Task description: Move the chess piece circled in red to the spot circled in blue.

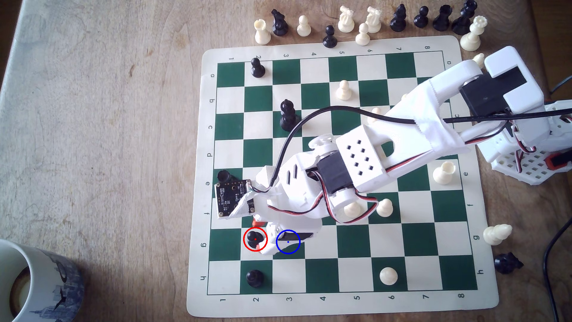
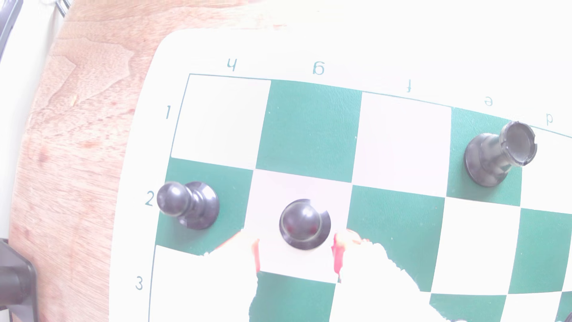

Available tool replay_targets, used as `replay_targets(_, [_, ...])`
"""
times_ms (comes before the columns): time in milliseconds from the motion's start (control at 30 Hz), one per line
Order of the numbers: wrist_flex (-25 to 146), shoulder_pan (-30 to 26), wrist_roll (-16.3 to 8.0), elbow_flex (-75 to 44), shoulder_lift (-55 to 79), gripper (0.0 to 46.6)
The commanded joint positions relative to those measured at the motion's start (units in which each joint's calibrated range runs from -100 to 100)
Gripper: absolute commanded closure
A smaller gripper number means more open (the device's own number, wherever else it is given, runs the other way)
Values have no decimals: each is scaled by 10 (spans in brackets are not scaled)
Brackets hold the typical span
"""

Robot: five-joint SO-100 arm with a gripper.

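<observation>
The chess piece, a small glossy black pawn ringed in red, stands on a cream square near the board's lower left in the exterior view. From the wrist view I look down on its round head. My gripper hangs over it, open. In the wrist view the gripper has one orange-edged white finger on each side of the pawn, with a gap showing on both sides. The spot, a dark green square with a blue ring and dot, is one square to the exterior view's right, partly under my gripper.
Another black pawn stands one square nearer the board's lower edge. A black rook sits by the wrist camera board. A white pawn and the black king stand farther off. A mug stands at the table's lower left.
</observation>
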Motion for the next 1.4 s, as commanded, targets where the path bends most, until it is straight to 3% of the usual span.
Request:
replay_targets(0, [-8,0,0,-65,-13,336])
replay_targets(667, [-33,-5,0,-71,21,358])
replay_targets(1100, [-38,-7,0,-70,15,423])
replay_targets(1367, [-41,-5,1,-77,3,432])
